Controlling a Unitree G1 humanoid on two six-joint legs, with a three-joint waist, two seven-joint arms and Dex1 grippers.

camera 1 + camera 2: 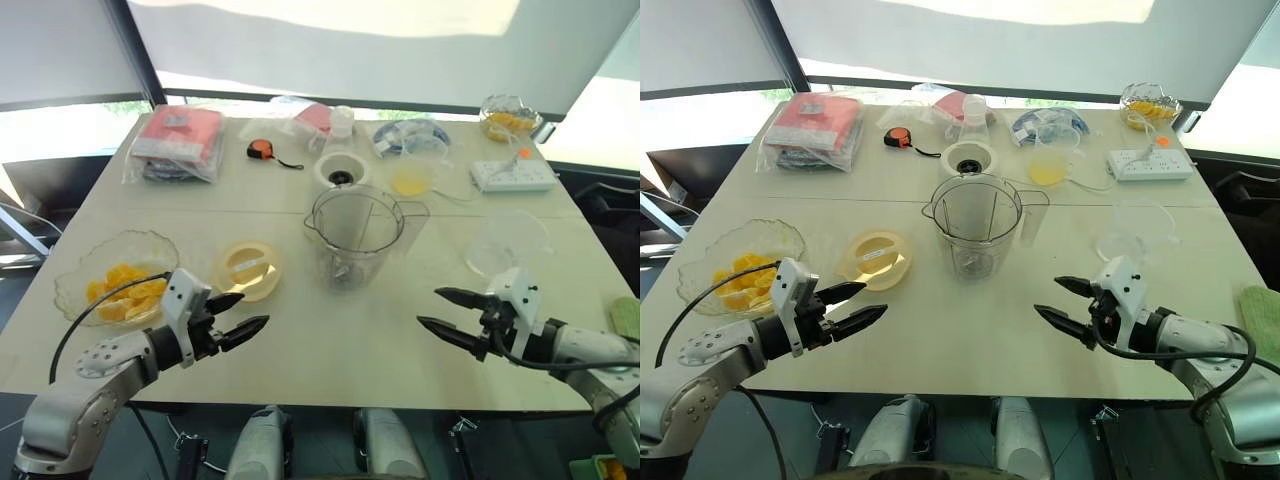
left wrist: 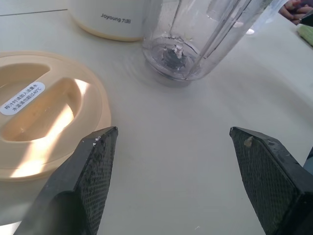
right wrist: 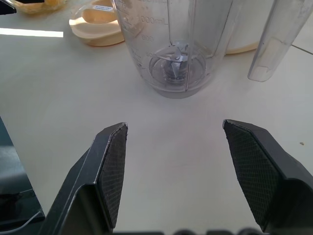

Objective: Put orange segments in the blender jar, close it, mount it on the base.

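Observation:
The clear blender jar (image 1: 355,235) stands upright and empty in the middle of the table, its blade (image 3: 177,58) visible at the bottom. Its cream lid (image 1: 247,269) lies flat to the jar's left. Behind the jar sits the white base (image 1: 341,169) with a dark socket. Orange segments (image 1: 125,291) fill a glass bowl (image 1: 77,271) at the near left. My left gripper (image 1: 243,315) hovers open just right of that bowl, in front of the lid. Near the table's front right, my right gripper (image 1: 440,309) is open and empty, pointing toward the jar.
An empty glass bowl (image 1: 507,243) sits at the right. Farther back are a cup of yellow juice (image 1: 411,179), a white power strip (image 1: 512,176), another bowl of orange pieces (image 1: 508,116), a tape measure (image 1: 262,150), and bagged items (image 1: 178,142).

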